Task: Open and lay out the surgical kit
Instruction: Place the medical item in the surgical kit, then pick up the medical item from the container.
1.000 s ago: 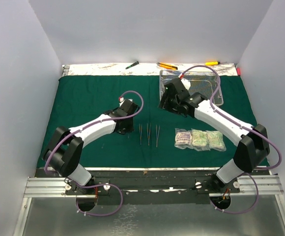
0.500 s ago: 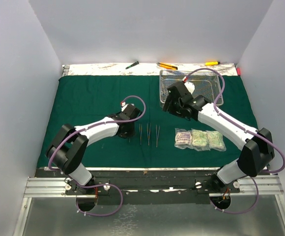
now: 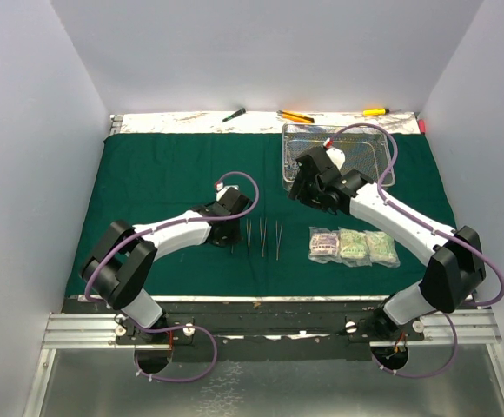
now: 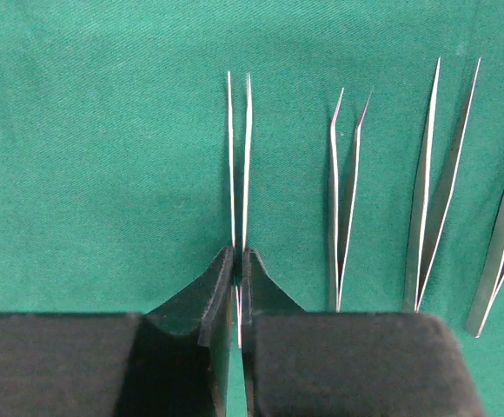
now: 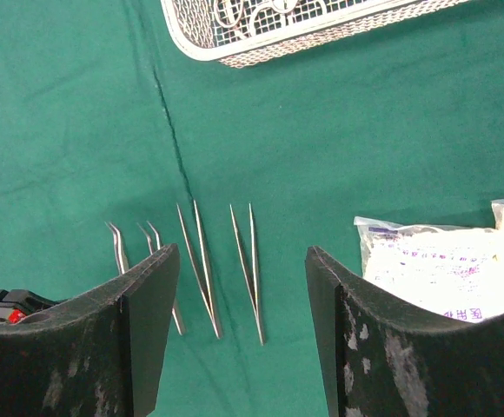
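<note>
"Where is the green cloth (image 3: 165, 174)?"
"Spread out flat. The wire tray (image 3: 369, 152) sits on it at 1 o'clock. Three packets (image 3: 354, 246) lie in a row at 5 o'clock."
"What about the left gripper (image 4: 239, 278)?"
"It is pinched tight on the end of one pair of tweezers (image 4: 239, 148). The other tweezers (image 4: 343, 200) lie beside it at 3 o'clock."
"And the right gripper (image 5: 242, 254)?"
"Spread wide, holding nothing. It hangs over the cloth, at 7 o'clock from the tray."
</note>
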Tool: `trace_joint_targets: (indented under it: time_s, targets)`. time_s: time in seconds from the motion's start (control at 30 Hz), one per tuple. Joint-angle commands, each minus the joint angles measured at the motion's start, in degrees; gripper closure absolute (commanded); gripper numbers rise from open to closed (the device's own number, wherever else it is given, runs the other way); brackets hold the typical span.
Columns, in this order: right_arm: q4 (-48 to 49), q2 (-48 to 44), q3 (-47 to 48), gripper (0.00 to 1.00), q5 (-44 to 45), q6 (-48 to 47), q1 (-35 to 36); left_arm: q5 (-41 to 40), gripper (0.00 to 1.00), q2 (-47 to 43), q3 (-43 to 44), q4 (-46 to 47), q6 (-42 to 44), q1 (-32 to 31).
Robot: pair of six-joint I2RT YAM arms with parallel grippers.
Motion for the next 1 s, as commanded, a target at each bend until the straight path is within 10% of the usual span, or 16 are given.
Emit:
trace_joint_targets:
  time_s: [0.0, 0.47, 0.97]
  targets:
    - [-1.93, -1.20, -0.67, 0.36, 1.60, 1.05, -0.20, -0.06, 0.85, 0.58, -1.55, 0.78, -1.50, -0.37]
    - [-4.82, 0.86, 4.42, 0.36, 5.59, -0.77, -0.95, -3.43, 0.52, -3.80, 2.95, -6.69, -2.16, -0.40]
    - [-4.24, 25.12, 24.75, 0.42, 7.97, -15.69, -15.95, -6.77, 0.48, -4.08, 17.17, -8.25, 5.77, 2.84]
